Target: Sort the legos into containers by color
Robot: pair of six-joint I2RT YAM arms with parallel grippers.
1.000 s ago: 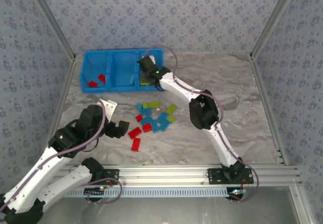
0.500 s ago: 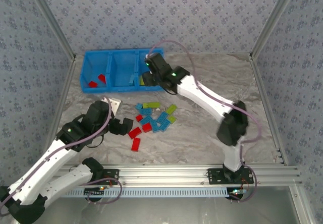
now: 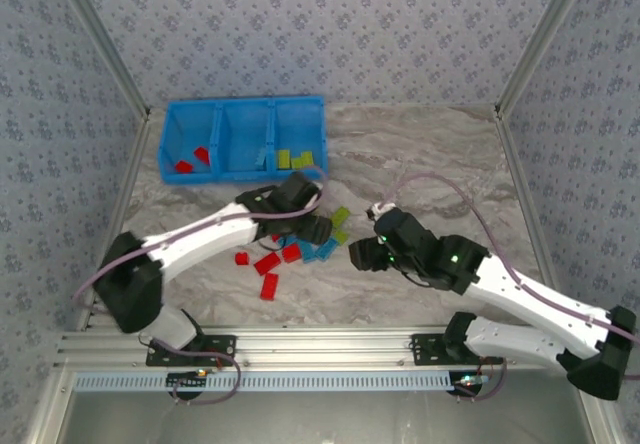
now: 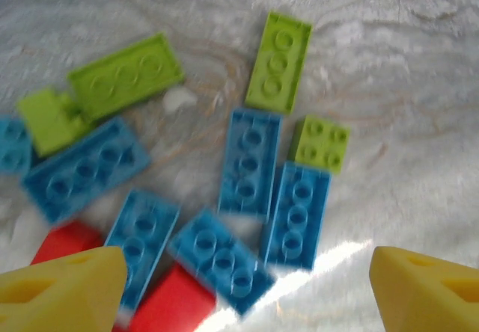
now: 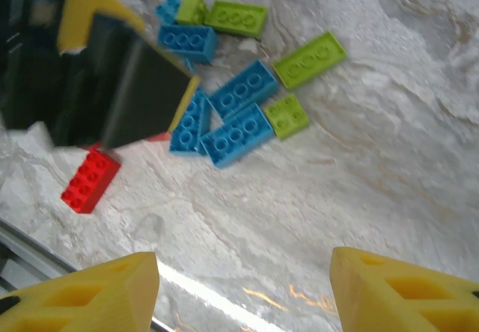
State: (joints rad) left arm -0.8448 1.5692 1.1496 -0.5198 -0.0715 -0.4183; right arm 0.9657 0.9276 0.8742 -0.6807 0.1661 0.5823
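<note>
**A:** What's at the far left?

**B:** The bins (image 3: 218, 134), three joined in a row at the back left of the table (image 3: 440, 164). The left bin holds two red bricks (image 3: 183, 166). The right bin holds yellow-green bricks (image 3: 284, 159). There is a small bluish piece in the middle bin, but I can't make it out clearly.

**A:** And the left gripper?

**B:** The left gripper (image 3: 312, 232) hangs over the loose pile (image 3: 305, 249) in front of the bins. Its wrist view shows the jaws wide apart with nothing between them. On the table under it are blue bricks (image 4: 249, 161), with green bricks (image 4: 278, 61) beyond them and a red one at the lower left edge.

**A:** Where exactly is the pile?

**B:** It is mid-table, between the two grippers. The blue ones are bunched in the middle and the green ones sit along the far and right edges. Several loose reds (image 3: 266, 263) are scattered toward the near left.

**A:** And the right gripper?

**B:** The right gripper (image 3: 358, 256) is just to the right of the pile, facing it and clear of every brick. Its yellow fingers (image 5: 90, 294) are spread wide and hold nothing.
</note>
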